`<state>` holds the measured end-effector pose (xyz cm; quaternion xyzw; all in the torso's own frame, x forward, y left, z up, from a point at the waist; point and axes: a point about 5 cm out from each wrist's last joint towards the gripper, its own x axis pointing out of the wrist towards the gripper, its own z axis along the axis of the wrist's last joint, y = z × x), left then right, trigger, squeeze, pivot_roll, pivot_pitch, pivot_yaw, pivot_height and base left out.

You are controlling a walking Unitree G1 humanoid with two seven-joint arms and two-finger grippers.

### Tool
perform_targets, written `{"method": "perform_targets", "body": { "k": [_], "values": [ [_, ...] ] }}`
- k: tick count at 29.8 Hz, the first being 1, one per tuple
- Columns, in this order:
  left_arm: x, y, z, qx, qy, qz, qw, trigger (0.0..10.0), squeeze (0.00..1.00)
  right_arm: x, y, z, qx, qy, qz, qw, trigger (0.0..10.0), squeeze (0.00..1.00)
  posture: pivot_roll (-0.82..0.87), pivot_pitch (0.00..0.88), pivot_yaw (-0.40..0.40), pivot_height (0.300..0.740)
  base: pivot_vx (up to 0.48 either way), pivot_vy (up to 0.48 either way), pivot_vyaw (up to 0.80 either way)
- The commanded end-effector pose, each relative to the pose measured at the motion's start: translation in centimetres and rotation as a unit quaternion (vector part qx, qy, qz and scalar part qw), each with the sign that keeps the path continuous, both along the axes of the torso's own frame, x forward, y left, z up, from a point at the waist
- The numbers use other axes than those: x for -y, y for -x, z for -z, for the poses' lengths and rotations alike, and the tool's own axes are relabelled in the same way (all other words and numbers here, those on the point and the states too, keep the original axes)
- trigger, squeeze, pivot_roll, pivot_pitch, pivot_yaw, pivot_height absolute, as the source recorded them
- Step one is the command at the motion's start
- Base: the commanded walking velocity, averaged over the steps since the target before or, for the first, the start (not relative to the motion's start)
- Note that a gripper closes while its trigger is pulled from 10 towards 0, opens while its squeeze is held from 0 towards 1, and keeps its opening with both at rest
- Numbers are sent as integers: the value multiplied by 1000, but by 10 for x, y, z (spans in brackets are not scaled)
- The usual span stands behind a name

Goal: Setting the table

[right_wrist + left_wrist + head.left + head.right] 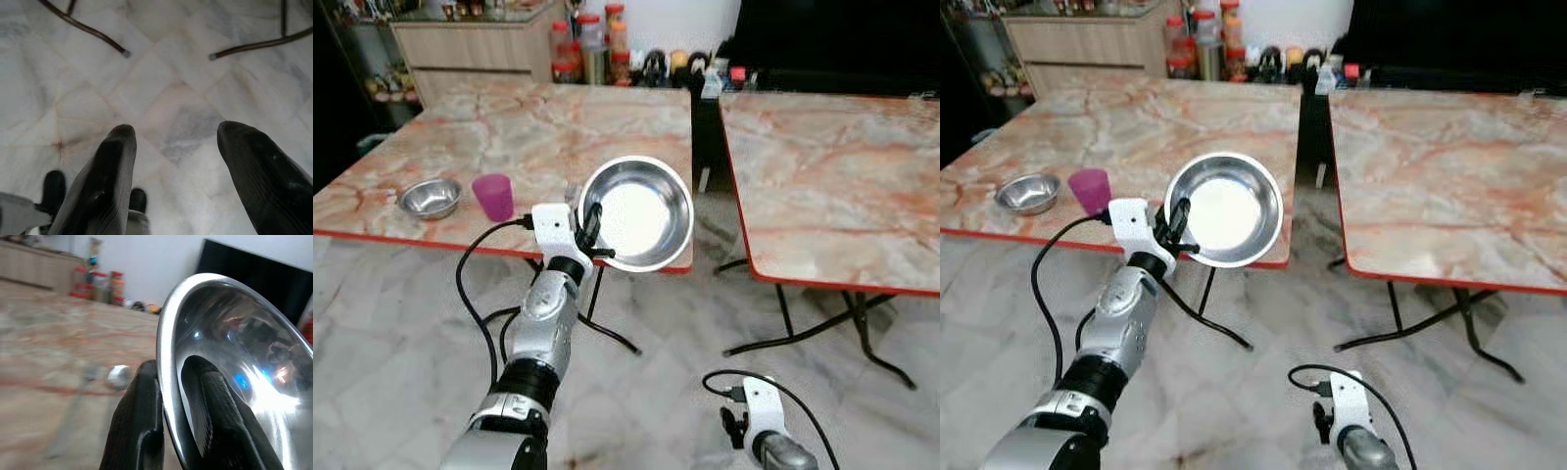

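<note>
My left gripper [588,227] is shut on the rim of a large steel bowl [638,212], held tilted above the near edge of the left marble table [548,127]. In the left wrist view the two black fingers [142,421] pinch the bowl's rim [166,362], one inside and one outside. A small steel bowl [431,198] and a magenta cup [493,196] stand on that table near its front left. My right gripper [176,161] hangs low over the floor, open and holding nothing.
A second marble table [832,176] stands to the right, with a narrow gap between the two. Jars and bottles [592,44] line the far edge by a cabinet [470,44]. Black table legs [803,333] and a cable [475,294] cross the marble floor.
</note>
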<state>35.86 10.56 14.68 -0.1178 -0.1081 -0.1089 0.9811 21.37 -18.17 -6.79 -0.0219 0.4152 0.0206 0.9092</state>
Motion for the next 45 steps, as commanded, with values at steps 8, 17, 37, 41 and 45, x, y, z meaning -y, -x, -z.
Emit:
{"method": "perform_targets", "body": {
  "k": [8,17,37,41,45],
  "values": [
    [-2,-1,-4,5,0,1,1000,10000,0,-5,5,3,-8,-4,-3,1000,10000,0,52,15,-12,715,327,0,0],
    [-2,-2,-4,5,-9,2,1000,10000,0,-6,2,2,-9,0,-9,1000,10000,0,56,8,-13,715,328,0,-265],
    [-5,0,-6,13,-4,-5,1000,10000,0,-7,1,1,-4,-4,-3,1000,10000,0,60,39,-20,715,14,0,0],
    [-4,0,-5,12,-3,-5,1000,10000,0,-7,1,1,-4,-2,-5,1000,10000,0,61,40,-21,715,0,0,0],
    [-5,0,-5,11,-4,-5,1000,10000,0,-7,1,1,-4,5,-17,1000,10000,0,61,40,-20,715,0,0,0]
  ]
}}
